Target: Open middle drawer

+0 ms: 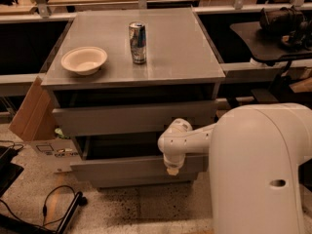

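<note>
Closest to the camera, the big white rounded robot arm point(263, 169) fills the right side. At its end the white gripper point(172, 169) points down before the right part of the wide grey middle drawer point(122, 168); whether it is open or closed I cannot tell. This drawer stands pulled out a little. Farther back, on the grey cabinet top point(180, 52), a cream round bowl point(84, 60) sits left of an upright silver-blue metal can point(137, 43).
</note>
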`<control>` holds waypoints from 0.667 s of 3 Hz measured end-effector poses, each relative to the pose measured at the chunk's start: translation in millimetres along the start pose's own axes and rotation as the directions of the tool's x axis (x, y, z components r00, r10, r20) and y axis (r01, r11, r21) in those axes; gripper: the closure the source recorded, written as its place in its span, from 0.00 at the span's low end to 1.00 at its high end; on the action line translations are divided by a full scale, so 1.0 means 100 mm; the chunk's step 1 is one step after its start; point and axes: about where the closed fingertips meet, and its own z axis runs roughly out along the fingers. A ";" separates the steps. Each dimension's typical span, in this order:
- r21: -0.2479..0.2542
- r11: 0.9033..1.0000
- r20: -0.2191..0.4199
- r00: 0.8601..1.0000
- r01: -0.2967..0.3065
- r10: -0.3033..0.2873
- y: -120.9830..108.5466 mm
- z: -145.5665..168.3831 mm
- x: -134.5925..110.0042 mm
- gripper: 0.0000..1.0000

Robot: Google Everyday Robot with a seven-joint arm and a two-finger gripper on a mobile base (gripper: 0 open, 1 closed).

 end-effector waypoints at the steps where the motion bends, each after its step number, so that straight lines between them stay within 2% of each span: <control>1: -0.048 0.999 -0.036 0.999 -0.014 0.013 0.21 -0.10 0.06 0.87; 2: -0.048 0.999 -0.036 0.999 -0.014 0.013 0.21 -0.14 0.06 1.00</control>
